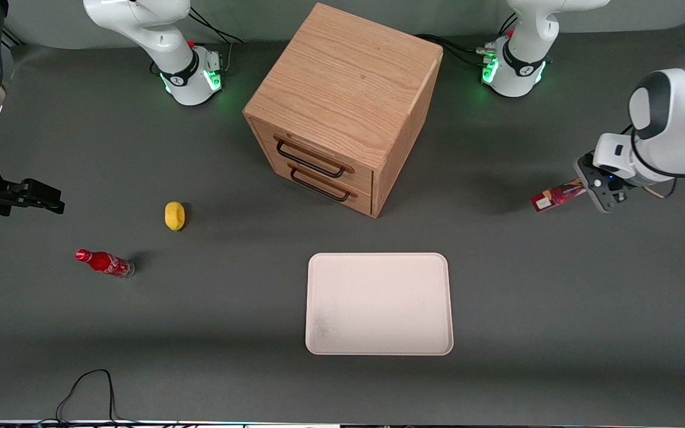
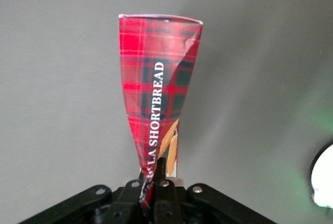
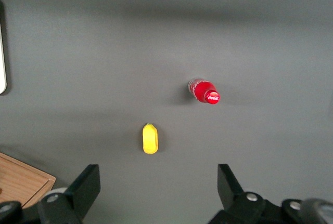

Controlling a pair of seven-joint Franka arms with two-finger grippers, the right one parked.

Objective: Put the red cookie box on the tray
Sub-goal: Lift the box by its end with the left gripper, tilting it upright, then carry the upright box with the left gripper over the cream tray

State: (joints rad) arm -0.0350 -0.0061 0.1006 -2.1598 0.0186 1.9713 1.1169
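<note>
1. Gripper (image 1: 593,191): at the working arm's end of the table, raised above the grey table (image 1: 527,297), pointing nearly straight down. In the wrist view the fingers (image 2: 165,182) are pinched on one end of the red cookie box (image 2: 156,94).
2. Red cookie box (image 1: 556,196): held off the table, hanging down from the gripper, with its free end lowest. A soft shadow lies on the table beneath and beside it. The wrist view shows red tartan print and white lettering ending in "SHORTBREAD"; the carton looks squeezed narrow at the clamped end and full width at the free end.
3. Tray (image 1: 378,261): pale cream, flat on the table, nearer the front camera than the box and well apart from it. Nothing rests on it.
4. Wooden cabinet (image 1: 348,89): two drawers with dark handles, both closed. It stands farther from the front camera than the tray.
5. Yellow object (image 1: 175,215): small, rounded, lying toward the parked arm's end of the table.
6. Red soda bottle (image 1: 104,263): standing upright, nearer the front camera than the yellow object and near it.
7. Black cable (image 1: 87,386): looped at the table edge nearest the front camera.
</note>
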